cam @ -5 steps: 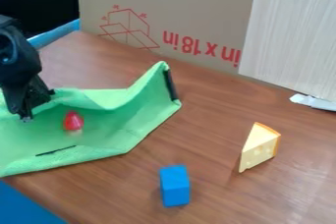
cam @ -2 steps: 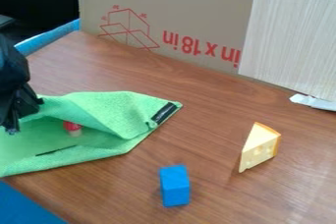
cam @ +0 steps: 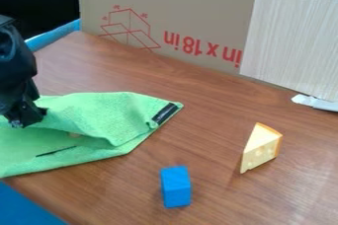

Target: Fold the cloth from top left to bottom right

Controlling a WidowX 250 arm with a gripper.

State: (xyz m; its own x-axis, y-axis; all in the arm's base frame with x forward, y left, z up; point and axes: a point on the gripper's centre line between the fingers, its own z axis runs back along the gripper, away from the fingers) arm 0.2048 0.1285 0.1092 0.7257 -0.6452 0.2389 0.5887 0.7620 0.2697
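Lab-like robot workspace, wood-grain table [cam: 228, 194], propped cardboard panel [cam: 198, 2], black claw [cam: 27, 118], toy cheese [cam: 260, 149]

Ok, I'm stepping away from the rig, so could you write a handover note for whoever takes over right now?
End effector: at view's left, at the cloth's folded edge; can't tell whether it grips it.
Cloth: on the table, far side folded partly over the near side, a small beige bit peeking out.
Done: a partial fold.
Left: probably bring the flap further toward the bottom right; the near strip is uncovered.
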